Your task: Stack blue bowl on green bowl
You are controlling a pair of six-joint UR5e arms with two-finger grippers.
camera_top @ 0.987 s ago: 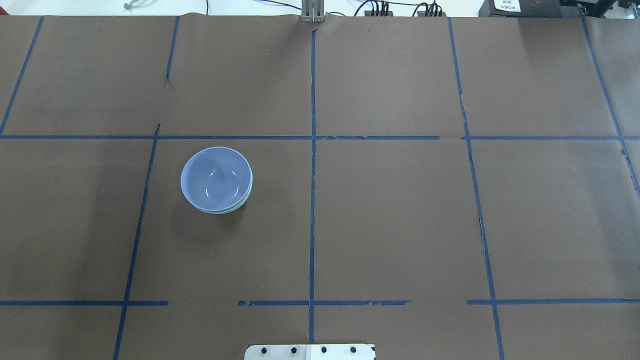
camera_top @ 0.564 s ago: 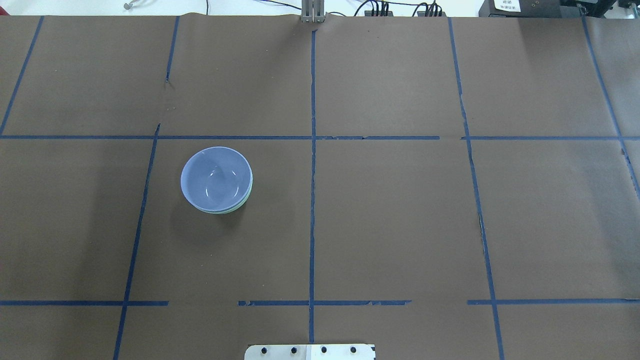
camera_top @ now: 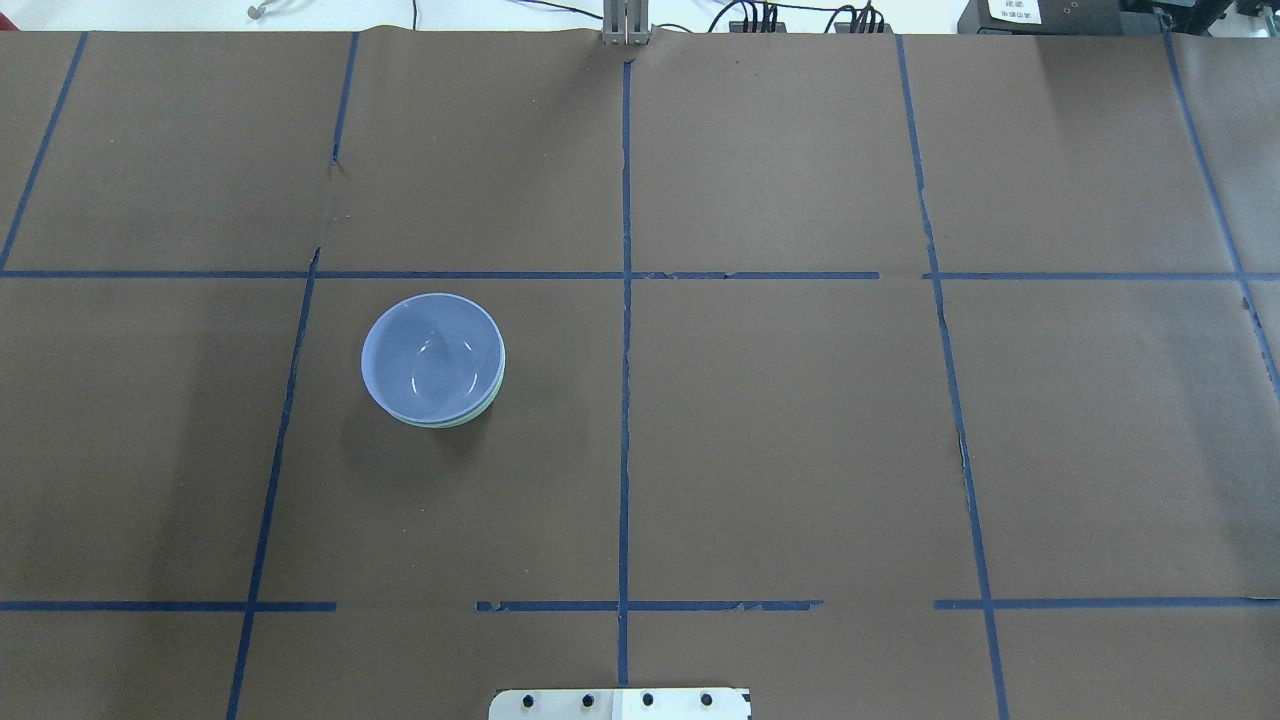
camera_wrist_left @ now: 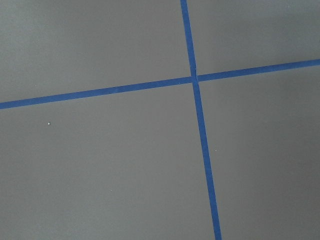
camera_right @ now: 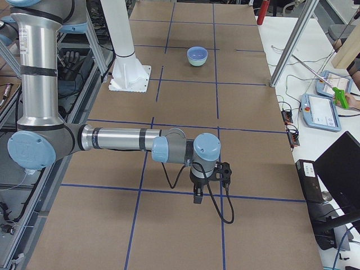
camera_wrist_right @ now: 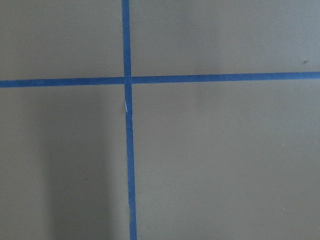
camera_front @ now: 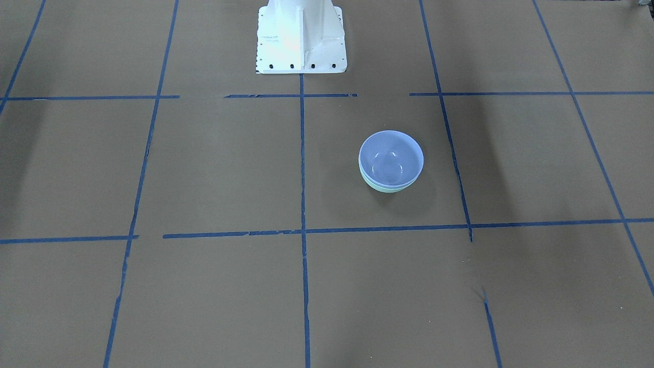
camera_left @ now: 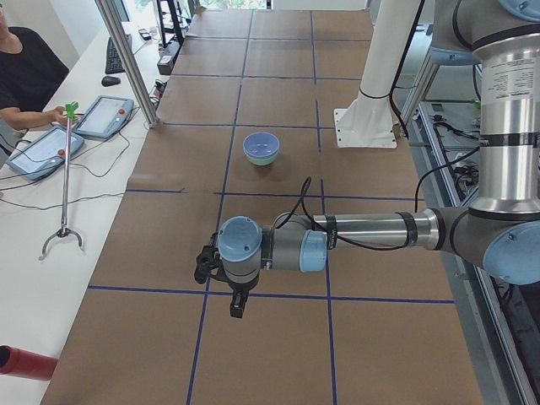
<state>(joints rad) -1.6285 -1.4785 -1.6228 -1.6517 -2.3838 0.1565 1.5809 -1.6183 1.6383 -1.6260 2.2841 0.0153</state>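
- The left claw (camera_left: 203, 265) hangs low over the table (camera_left: 278, 354), at the tip of an arm stretched out flat. It shows only from the side, so I cannot tell if its fingers are spread or pressed together. It is well apart from the bowls.
- The right claw (camera_right: 225, 172) hangs low over the table at the other end, also on a flat, stretched arm. It too shows only from the side, so I cannot tell if it is spread or pressed together. It is well apart from the bowls as well.
- Each wrist camera sees only brown paper and a cross of blue tape lines (camera_wrist_left: 196, 78).
- The green bowl (camera_top: 483, 410) stands upright on the table and holds the blue bowl (camera_top: 432, 355).
- The blue bowl sits down inside it, open side up. Only a thin green edge peeks out under the blue rim.
- Inside the blue bowl I see only its shiny blue bottom with small bright spots of light.
- From above, the two bowls stand on the robot's left half, in the middle row of tape squares, touching no tape line.
- The white foot (camera_front: 301, 38) of a post is bolted at the table's edge, near the bowls but not touching them.
- A white label (camera_top: 1015, 9) on a black box (camera_top: 1080, 18) has writing, but it is too small to read.
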